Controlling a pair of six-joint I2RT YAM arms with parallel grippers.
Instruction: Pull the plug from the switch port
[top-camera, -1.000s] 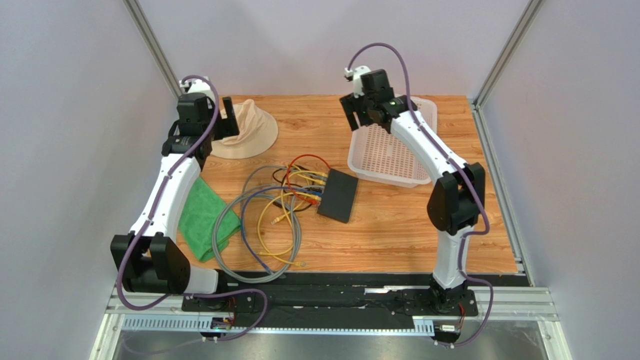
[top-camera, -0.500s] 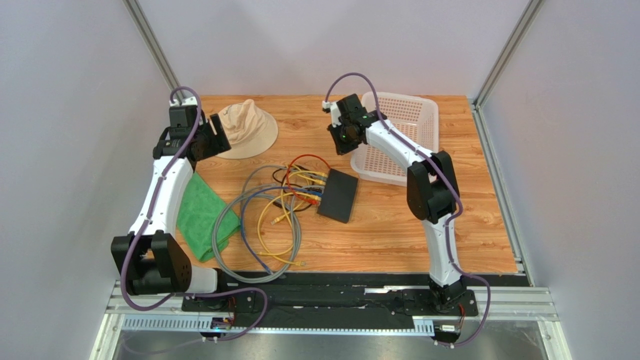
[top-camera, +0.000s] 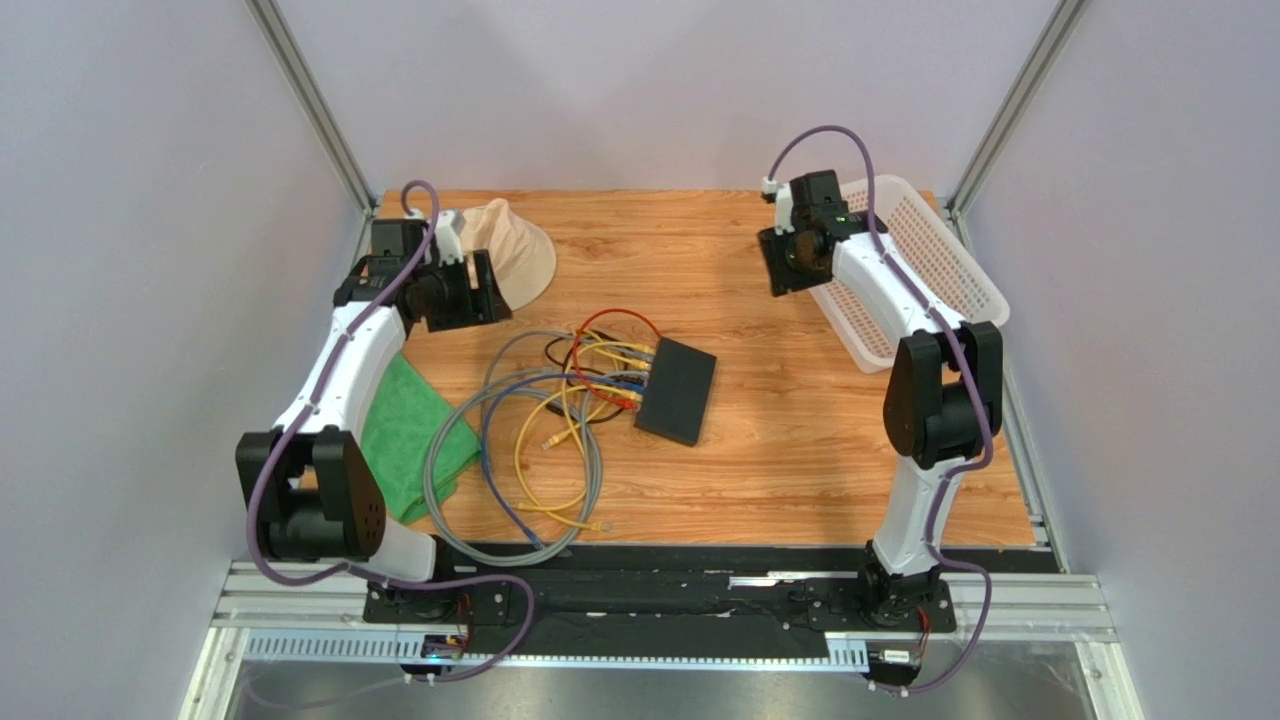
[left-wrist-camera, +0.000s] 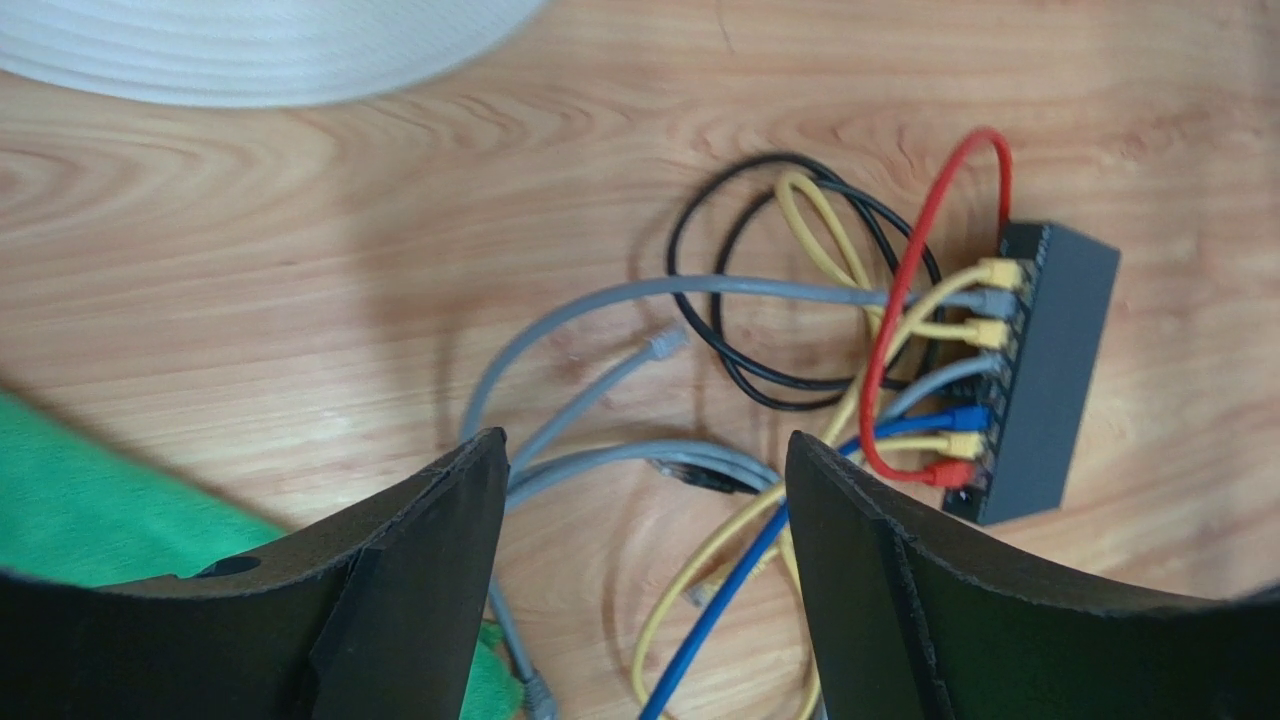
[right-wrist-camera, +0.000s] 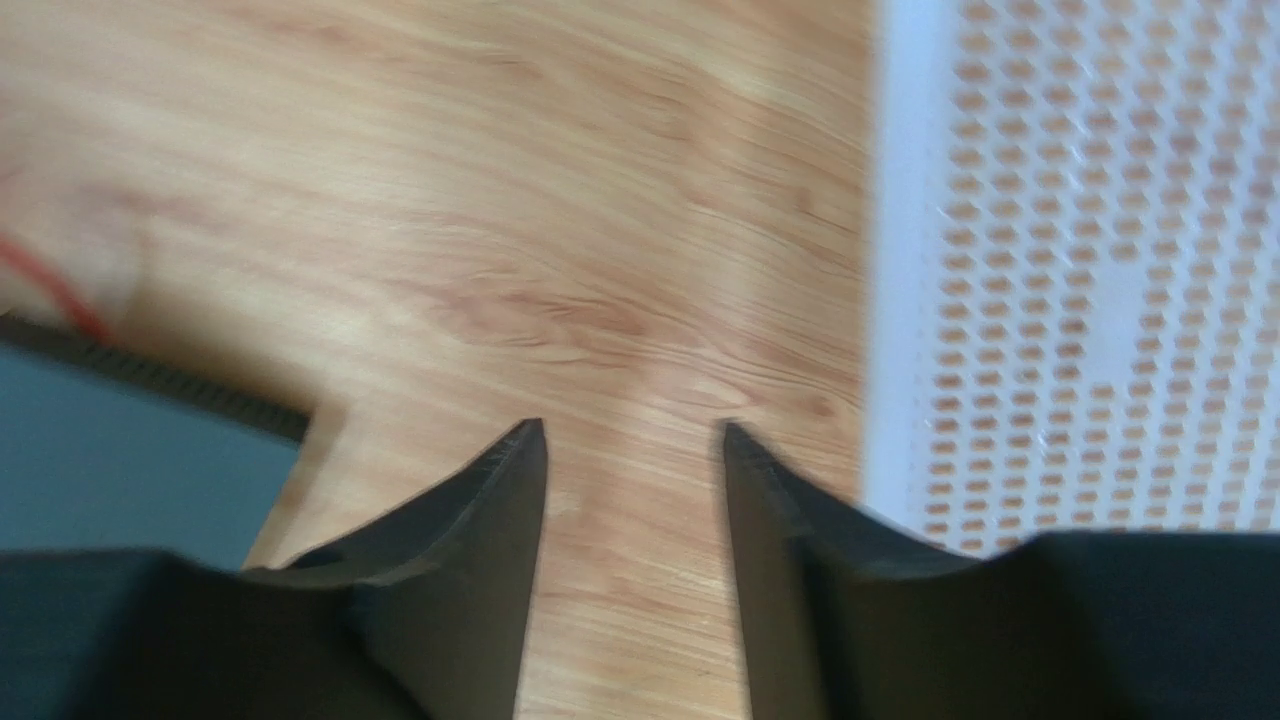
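The switch (top-camera: 678, 390) is a flat black box in the middle of the table, with several yellow, blue, grey and red plugs (top-camera: 621, 383) in the ports on its left side. The left wrist view shows the switch (left-wrist-camera: 1055, 375) and its plugged cables (left-wrist-camera: 969, 405) at the right. My left gripper (top-camera: 478, 288) is open and empty, above the table to the left of the cables; in its own view it (left-wrist-camera: 643, 450) hangs over loose grey cable. My right gripper (top-camera: 778, 267) is open and empty, beyond the switch beside the basket; its own view (right-wrist-camera: 631, 435) shows bare wood between the fingers.
A tangle of loose cables (top-camera: 526, 443) lies left of the switch. A green cloth (top-camera: 403, 428) lies at the left edge. A beige hat (top-camera: 511, 255) sits at the back left. A white basket (top-camera: 902, 270) stands tilted at the back right, against the right arm.
The left gripper has come off the hat and swung down and right toward the cables. The right arm has swung back right, and the basket has shifted and tilted toward the right edge.
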